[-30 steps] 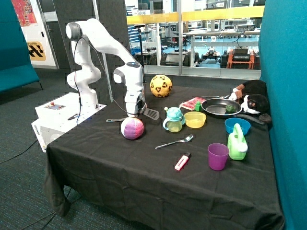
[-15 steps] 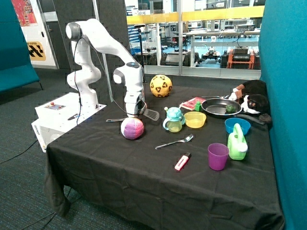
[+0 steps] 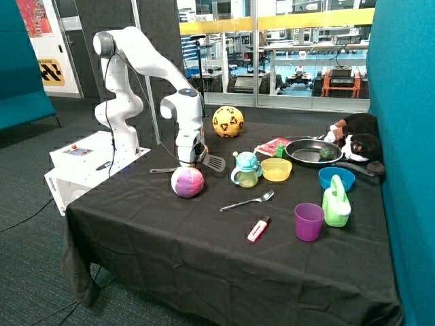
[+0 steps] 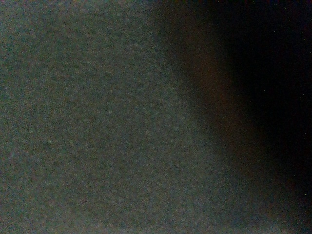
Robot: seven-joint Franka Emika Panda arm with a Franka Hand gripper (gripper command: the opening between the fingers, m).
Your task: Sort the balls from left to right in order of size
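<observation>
Outside view: holding the gripper (image 3: 191, 163) low just behind the soft pink ball (image 3: 187, 181), beside the spatula (image 3: 215, 162). Opened wider than a second ago, ball not shifting. Spread, not pinching. Leaving the large yellow ball (image 3: 228, 121) well behind; sorting seemingly pausing mid-placement.

Wrist view: showing only dark blur.

Teal partitions (image 3: 401, 102), glass wall (image 3: 272, 54), grey carpet (image 3: 34, 224).
</observation>
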